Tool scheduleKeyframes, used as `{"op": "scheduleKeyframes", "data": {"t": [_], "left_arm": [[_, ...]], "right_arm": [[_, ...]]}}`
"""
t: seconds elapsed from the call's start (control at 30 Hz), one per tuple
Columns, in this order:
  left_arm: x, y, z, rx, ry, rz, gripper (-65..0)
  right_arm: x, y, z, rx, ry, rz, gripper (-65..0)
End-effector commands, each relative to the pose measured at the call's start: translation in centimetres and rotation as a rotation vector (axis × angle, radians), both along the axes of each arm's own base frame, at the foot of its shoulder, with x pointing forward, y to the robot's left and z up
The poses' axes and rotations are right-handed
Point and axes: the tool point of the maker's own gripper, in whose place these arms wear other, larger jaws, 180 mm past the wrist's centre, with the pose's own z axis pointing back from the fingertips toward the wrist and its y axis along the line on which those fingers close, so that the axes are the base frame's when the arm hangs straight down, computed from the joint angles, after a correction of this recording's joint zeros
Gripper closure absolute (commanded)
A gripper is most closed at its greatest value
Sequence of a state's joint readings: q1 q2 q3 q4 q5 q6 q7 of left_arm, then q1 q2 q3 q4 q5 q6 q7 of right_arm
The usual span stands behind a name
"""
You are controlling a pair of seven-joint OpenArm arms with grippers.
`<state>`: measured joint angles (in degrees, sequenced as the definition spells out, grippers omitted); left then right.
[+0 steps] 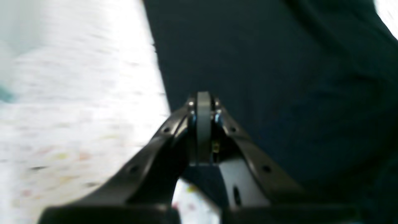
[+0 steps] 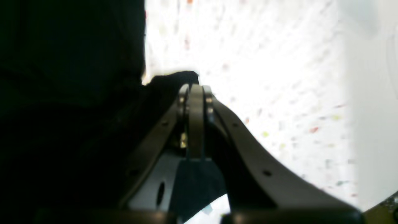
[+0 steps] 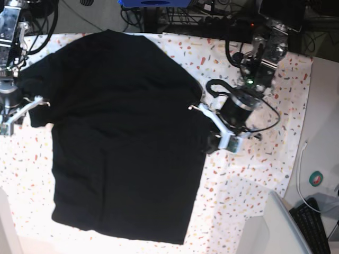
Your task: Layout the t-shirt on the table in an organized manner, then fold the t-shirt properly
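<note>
The black t-shirt (image 3: 124, 137) lies spread nearly flat on the speckled table (image 3: 254, 169), hem toward the near edge, filling its middle and left. Farther up, the left gripper (image 3: 198, 108), at the shirt's right edge, and the right gripper (image 3: 39, 100), at its left sleeve, each have jaws shut above the fabric. Laying-out looks almost finished; no fold appears made yet.
</note>
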<state>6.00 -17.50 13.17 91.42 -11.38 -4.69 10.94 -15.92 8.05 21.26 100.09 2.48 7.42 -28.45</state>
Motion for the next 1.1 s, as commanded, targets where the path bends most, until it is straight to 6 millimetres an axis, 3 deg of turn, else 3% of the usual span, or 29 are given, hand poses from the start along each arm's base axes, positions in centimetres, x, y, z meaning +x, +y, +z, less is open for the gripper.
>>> {"op": "scheduleKeyframes", "data": {"t": [0.0,0.1,0.2,0.5,0.73,0.9,1.07], "left_arm": [[0.6,-0.3,3.1,-0.038,-0.091,-0.001,0.0],[0.6,1.6,5.4,-0.039,-0.15,0.046,0.0],[0.7,2.9,6.5,-0.035,-0.177,0.079,0.0],[-0.1,3.2,5.9,-0.031,-0.163,0.082,0.0],[1.0,3.4,7.0,-0.016,-0.198,0.071,0.0],[-0.4,4.0,7.1,-0.003,-0.22,0.055,0.0],[-1.0,5.0,7.2,0.0,-0.306,0.023,0.0]], "right_arm": [[0.8,0.1,2.7,-0.028,-0.073,0.02,0.0],[0.3,-0.1,7.0,-0.077,-0.159,0.017,0.0],[-0.1,-0.3,8.2,-0.081,-0.191,-0.006,0.0],[-3.3,-0.2,5.3,-0.046,-0.169,-0.046,0.0],[-1.8,-0.6,9.6,-0.133,-0.514,0.018,0.0],[-3.7,-0.5,8.7,-0.139,-0.481,0.033,0.0],[-3.9,-0.5,8.4,-0.137,-0.479,0.032,0.0]]}}
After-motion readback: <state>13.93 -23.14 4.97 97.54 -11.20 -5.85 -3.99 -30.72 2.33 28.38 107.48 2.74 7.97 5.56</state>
